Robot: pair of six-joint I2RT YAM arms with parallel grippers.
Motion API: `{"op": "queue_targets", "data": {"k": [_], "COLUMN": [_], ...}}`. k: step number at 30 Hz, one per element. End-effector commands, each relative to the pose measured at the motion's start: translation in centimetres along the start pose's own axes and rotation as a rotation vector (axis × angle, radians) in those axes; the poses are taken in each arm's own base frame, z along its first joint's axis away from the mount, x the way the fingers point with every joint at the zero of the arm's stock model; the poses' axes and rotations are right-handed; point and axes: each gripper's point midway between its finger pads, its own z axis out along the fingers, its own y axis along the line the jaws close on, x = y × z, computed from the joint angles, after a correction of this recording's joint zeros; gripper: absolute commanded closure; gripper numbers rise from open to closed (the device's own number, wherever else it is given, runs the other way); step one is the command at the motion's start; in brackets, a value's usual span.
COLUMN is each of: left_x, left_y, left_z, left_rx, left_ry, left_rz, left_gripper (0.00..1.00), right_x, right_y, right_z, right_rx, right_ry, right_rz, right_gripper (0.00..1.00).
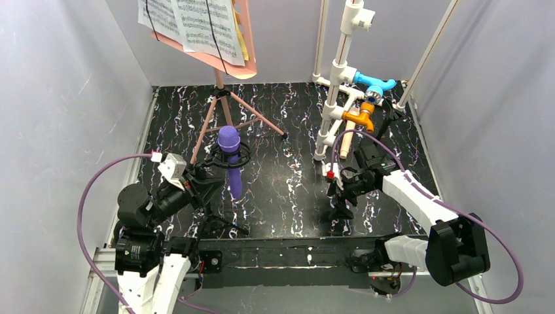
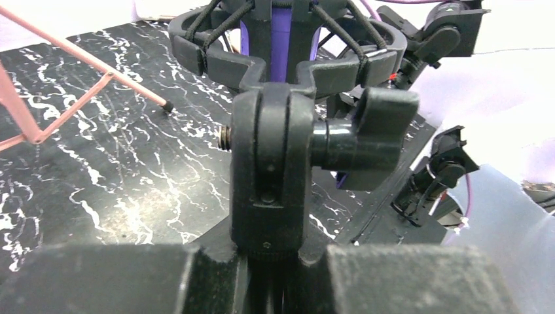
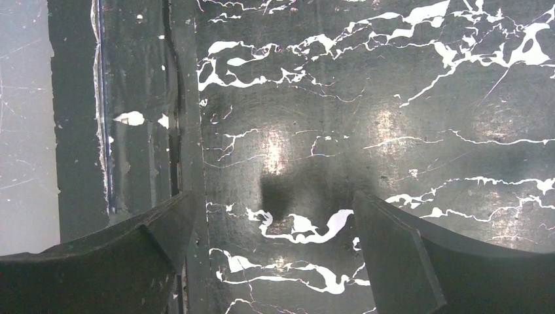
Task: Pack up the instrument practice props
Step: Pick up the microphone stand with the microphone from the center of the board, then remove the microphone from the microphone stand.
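- Top view: The pink music stand (image 1: pixel 219 98) holds pages (image 1: pixel 196 23) at 11 o'clock on the table (image 1: pixel 288 170). The purple microphone (image 1: pixel 230 154) sits at 9 o'clock from the middle. The left gripper (image 1: pixel 208 182) is at its 8 o'clock. The right gripper (image 1: pixel 340 206) points down at 4 o'clock.
- Left wrist view: The left gripper (image 2: pixel 262 275) is closed tight on the black mount (image 2: pixel 268 163). The microphone (image 2: pixel 281 33) is at 12 o'clock.
- Right wrist view: The right gripper (image 3: pixel 275 248) is wide apart and holds nothing.

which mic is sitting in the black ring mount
The purple microphone, cradled upright in the black mount. The beige microphone is over by the white pipe frame, on the right.
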Motion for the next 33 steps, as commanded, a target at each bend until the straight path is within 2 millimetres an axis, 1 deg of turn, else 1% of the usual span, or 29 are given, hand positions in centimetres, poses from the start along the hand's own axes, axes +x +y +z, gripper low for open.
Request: {"op": "queue_targets", "data": {"k": [1, 10, 21, 25, 29, 33], "left_x": [-1.8, -1.5, -0.5, -0.1, 0.9, 1.5], "left_y": [-1.8, -2.6, -2.7, -2.9, -3.9, -4.9], "left_z": [0.6, 1.2, 2.2, 3.0, 4.4, 5.8], "left_rx": [0.113, 0.189, 0.239, 0.263, 0.31, 0.33], "left_ry": [-0.057, -0.044, -0.042, -0.022, 0.029, 0.059], "left_rz": [0.009, -0.034, -0.081, -0.084, -0.082, -0.034], "left_gripper": [1.0, 1.0, 1.0, 1.0, 1.0, 1.0], "right_x": [-0.4, -0.3, -0.5, -0.5, -0.5, -0.5], "right_y": [-0.1, 0.0, 0.4, 0.4, 0.4, 0.4], "right_z": [-0.2, -0.3, -1.0, -1.1, -1.2, -1.4], "right_rx": [-0.006, -0.011, -0.019, -0.021, -0.02, -0.013], "right_ry": [-0.012, -0.016, -0.047, -0.052, -0.054, -0.057], "right_rz": [-0.007, -0.002, -0.004, -0.001, 0.001, -0.001], "right_gripper": [0.02, 0.02, 0.02, 0.02, 0.02, 0.02]}}
